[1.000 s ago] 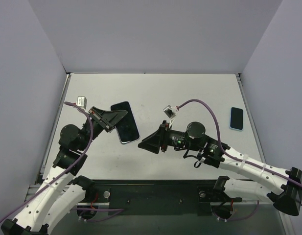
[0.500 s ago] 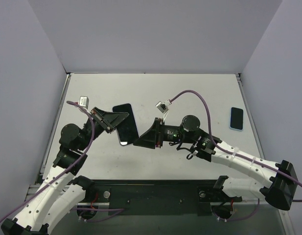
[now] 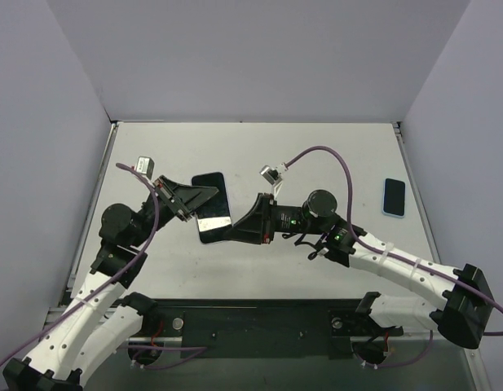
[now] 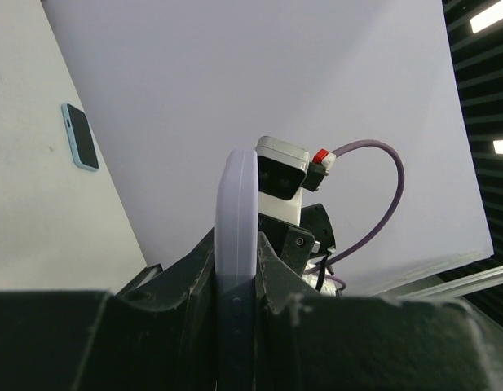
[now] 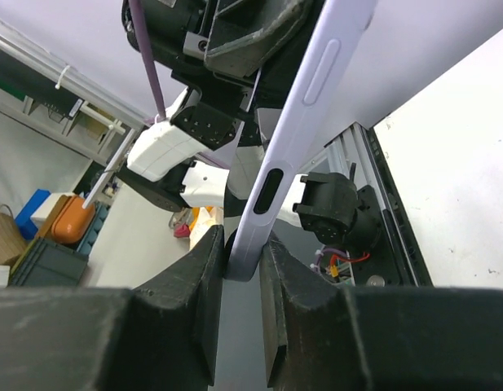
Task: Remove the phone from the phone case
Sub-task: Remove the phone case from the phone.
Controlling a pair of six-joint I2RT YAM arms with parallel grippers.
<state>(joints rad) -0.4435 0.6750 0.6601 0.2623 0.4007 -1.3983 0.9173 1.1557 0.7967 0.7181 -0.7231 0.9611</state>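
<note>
A phone with a dark screen in a lilac case (image 3: 212, 208) is held off the table between my two arms. My left gripper (image 3: 198, 204) is shut on its left long edge. In the left wrist view the case edge (image 4: 236, 204) stands upright between the jaws of the left gripper (image 4: 236, 248). My right gripper (image 3: 235, 230) has come in from the right and is closed on the case's near right corner. In the right wrist view the lilac case edge (image 5: 304, 98) with its button slots runs up from between the jaws of the right gripper (image 5: 241, 244).
A second phone in a light blue case (image 3: 394, 198) lies flat near the right edge of the white table (image 3: 316, 155); it also shows in the left wrist view (image 4: 80, 137). Grey walls stand on three sides of the table.
My right gripper has moved left and reached the phone's near right corner. My left gripper has raised and tilted the phone slightly toward it.
</note>
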